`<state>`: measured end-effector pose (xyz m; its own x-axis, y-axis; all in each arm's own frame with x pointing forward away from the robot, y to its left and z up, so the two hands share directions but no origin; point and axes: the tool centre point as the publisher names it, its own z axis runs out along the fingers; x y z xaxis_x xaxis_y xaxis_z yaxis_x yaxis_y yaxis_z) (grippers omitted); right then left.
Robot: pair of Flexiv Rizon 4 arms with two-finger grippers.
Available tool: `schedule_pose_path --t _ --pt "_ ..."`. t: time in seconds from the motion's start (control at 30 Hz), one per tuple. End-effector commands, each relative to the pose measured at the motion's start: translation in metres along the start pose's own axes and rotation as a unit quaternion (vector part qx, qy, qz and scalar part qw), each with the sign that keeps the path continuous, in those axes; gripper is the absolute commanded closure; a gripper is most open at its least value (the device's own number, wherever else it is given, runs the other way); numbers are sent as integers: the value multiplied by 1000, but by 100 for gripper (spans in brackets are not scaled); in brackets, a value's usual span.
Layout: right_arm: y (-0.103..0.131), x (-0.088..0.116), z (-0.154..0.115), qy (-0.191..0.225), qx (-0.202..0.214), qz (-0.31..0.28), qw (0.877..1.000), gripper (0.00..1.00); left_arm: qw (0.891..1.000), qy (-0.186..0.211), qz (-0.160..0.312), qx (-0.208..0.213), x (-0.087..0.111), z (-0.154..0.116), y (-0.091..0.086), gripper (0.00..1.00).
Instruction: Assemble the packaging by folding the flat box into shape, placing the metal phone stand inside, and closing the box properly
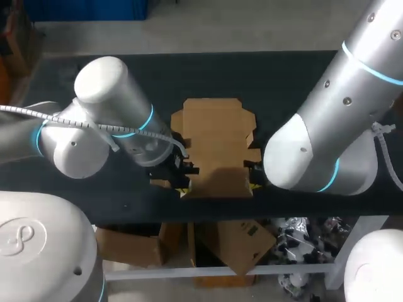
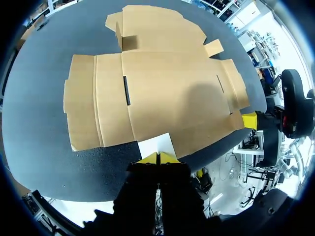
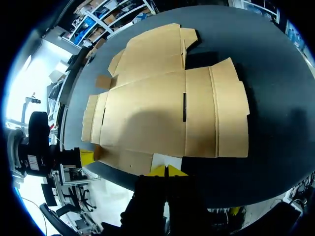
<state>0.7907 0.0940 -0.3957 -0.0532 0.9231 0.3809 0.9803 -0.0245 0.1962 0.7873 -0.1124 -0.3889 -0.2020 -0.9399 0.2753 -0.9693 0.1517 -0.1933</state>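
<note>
Jaws of the left gripper (image 2: 157, 158) are clenched: we see its yellow tips meeting with no gap, resting against the outer edge of the pale left side tab (image 2: 156, 144) of the flat box (image 2: 167, 93). Jaws of the right gripper (image 3: 166, 170) are likewise pressed together, touching the right side tab (image 3: 158, 160) on the opposite side. In neither wrist view can we tell whether cardboard is caught between the tips. From above, we find the two grippers facing each other across the nearest panel of the box, the left arm (image 1: 107, 119) entering from one side and the right arm (image 1: 327, 138) from the other. The box lies unfolded, flat on the dark table (image 1: 296, 82), close to its near edge and about midway across. Beyond the grippers we note the broad central panels, marked by parallel creases and two short dark slots (image 2: 126, 90). Farther still, the box narrows to a smaller end panel (image 1: 213, 113) with angled corner flaps, which points toward the far side of the table.
</note>
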Motion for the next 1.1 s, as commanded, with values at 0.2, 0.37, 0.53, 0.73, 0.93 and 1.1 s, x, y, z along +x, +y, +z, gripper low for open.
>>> schedule_pose_path --t 0.2,0.37,0.53,0.73,0.93,1.1 --pt "9 -14 -17 61 3 -5 998 100 1000 11 1 2 -8 -19 -2 100" --pt "15 -19 -23 83 -1 -7 997 100 1000 18 5 1 -11 -24 -5 100" --pt "21 -25 -26 110 0 -14 994 100 1000 27 7 3 -16 -28 -9 100" --pt "29 -31 -30 147 -1 -24 989 100 999 43 11 4 -21 -34 -15 100" --pt "37 -36 -33 179 -2 -32 983 100 998 62 17 3 -28 -41 -23 100" --pt "47 -41 -35 202 -6 -36 979 100 997 75 20 4 -33 -45 -33 100"
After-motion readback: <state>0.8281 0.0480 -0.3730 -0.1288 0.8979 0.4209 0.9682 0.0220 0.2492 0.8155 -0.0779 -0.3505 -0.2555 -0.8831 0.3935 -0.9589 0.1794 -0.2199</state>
